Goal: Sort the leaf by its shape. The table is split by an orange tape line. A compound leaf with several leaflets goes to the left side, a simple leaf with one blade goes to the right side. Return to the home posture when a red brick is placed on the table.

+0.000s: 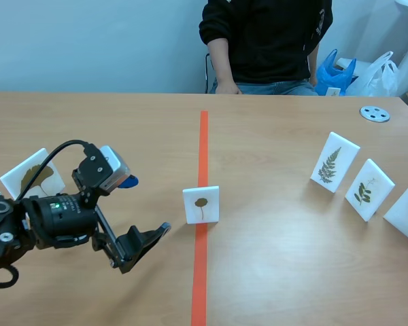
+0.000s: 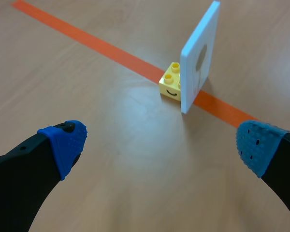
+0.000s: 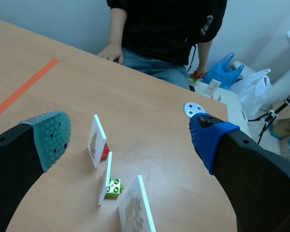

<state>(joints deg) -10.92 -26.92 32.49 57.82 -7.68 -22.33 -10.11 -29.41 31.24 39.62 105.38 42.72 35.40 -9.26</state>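
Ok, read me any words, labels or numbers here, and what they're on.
No text is readable.
On the person's black top, white print: too small to read.
The middle leaf card: a leaf picture, no words.
The yellow brick at its base: a curved mark, no letters.

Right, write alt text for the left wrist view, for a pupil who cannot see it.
The open left claw, blue pads wide apart, hovers over a wooden table facing a white leaf card. The card stands upright on an orange tape line, with a yellow brick at its base.
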